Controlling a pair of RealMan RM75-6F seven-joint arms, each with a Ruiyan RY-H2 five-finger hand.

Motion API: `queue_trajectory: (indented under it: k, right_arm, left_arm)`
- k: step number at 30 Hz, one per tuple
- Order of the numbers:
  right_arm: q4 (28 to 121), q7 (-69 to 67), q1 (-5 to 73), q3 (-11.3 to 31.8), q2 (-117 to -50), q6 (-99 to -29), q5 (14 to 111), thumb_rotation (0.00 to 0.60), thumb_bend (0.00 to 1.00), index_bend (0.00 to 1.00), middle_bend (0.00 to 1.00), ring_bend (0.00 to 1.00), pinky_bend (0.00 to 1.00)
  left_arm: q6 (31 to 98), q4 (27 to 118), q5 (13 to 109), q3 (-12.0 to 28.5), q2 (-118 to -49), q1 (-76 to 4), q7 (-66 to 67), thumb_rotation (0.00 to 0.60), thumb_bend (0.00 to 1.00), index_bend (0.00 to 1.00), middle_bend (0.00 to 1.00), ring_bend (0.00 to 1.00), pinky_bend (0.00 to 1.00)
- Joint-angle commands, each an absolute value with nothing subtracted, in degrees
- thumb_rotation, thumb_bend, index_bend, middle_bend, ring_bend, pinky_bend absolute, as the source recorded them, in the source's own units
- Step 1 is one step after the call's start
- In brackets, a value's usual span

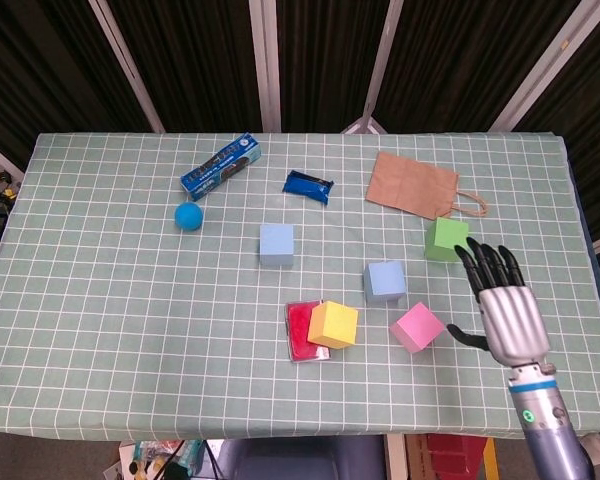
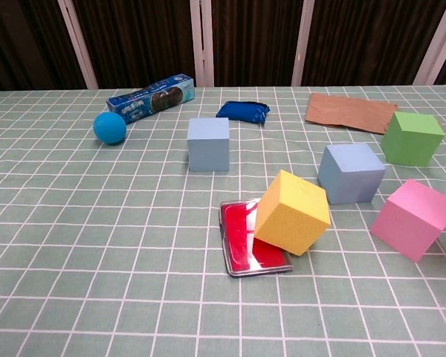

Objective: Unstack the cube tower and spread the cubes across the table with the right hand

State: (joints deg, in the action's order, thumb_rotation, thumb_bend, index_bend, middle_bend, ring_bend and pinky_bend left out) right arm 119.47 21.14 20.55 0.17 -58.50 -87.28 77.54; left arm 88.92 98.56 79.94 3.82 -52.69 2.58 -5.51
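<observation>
1. My right hand [image 1: 508,318] sits at the near right of the counter [image 1: 100,300], fingers [image 1: 485,262] spread apart and holding nothing. It shows in the head view only. My left hand is not in either view.
2. The pink cube [image 1: 417,327] is the cube closest to that hand, just to its left, flat on the counter.
3. The yellow cube [image 2: 292,212] is the key one: further left, past the pink one. It is tilted, with one edge propped on the red tray [image 2: 238,236] and the rest hanging off the tray's right side. I judge it the last cube not yet resting flat on the counter.
4. So the next reach goes leftward across the pink cube, and the fingers risk knocking it on the way.
5. Further back, the blue cube [image 1: 385,281] stands just behind and between the yellow and pink ones.
6. The green cube [image 1: 446,240] is beyond the fingertips, near the paper bag [image 1: 412,185].
7. The second blue cube [image 1: 277,244] is left of centre, well apart from the rest.
8. No stack is left; spreading looks nearly done.
</observation>
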Motion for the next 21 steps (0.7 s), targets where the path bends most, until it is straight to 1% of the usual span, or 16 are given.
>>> queue_trajectory:
  k: [1, 5, 8, 13, 17, 21]
  right_arm:
    - [112.6, 15.6, 14.1, -4.2, -57.6, -93.2, 84.8, 0.6, 0.05, 0.0, 0.01, 0.05, 0.0]
    - [107.3, 14.5, 10.4, -5.6, -58.2, -97.2, 89.3, 0.6, 0.05, 0.0, 0.01, 0.05, 0.0]
    - [105.1, 14.1, 8.5, -6.4, -58.1, -98.1, 90.4, 0.6, 0.05, 0.0, 0.01, 0.05, 0.0]
    - [102.6, 12.3, 6.4, -6.8, -57.8, -97.2, 89.6, 0.6, 0.05, 0.0, 0.01, 0.04, 0.0]
    - [101.1, 11.1, 5.4, -6.5, -57.7, -96.1, 88.4, 0.6, 0.05, 0.0, 0.01, 0.01, 0.0]
    - [101.1, 9.5, 4.9, -5.9, -56.8, -95.2, 87.8, 0.6, 0.05, 0.0, 0.01, 0.01, 0.0]
  left_arm:
    - [89.4, 97.9, 80.9, 3.7, -52.8, 2.5, -5.8, 0.6, 0.32, 0.1, 0.0, 0.0, 0.01]
    - [89.9, 97.1, 81.9, 3.5, -52.9, 2.6, -6.3, 0.6, 0.32, 0.1, 0.0, 0.0, 0.01]
    - [90.5, 96.7, 82.6, 3.4, -53.0, 2.7, -6.5, 0.6, 0.32, 0.1, 0.0, 0.0, 0.01]
    - [90.7, 96.6, 82.7, 3.1, -52.9, 3.0, -6.1, 0.6, 0.32, 0.1, 0.0, 0.0, 0.01]
    - [90.3, 97.2, 82.0, 3.1, -53.0, 3.0, -4.8, 0.6, 0.32, 0.1, 0.0, 0.0, 0.01]
    - [89.6, 97.5, 82.1, 3.0, -53.3, 2.5, -3.6, 0.6, 0.32, 0.1, 0.0, 0.0, 0.01]
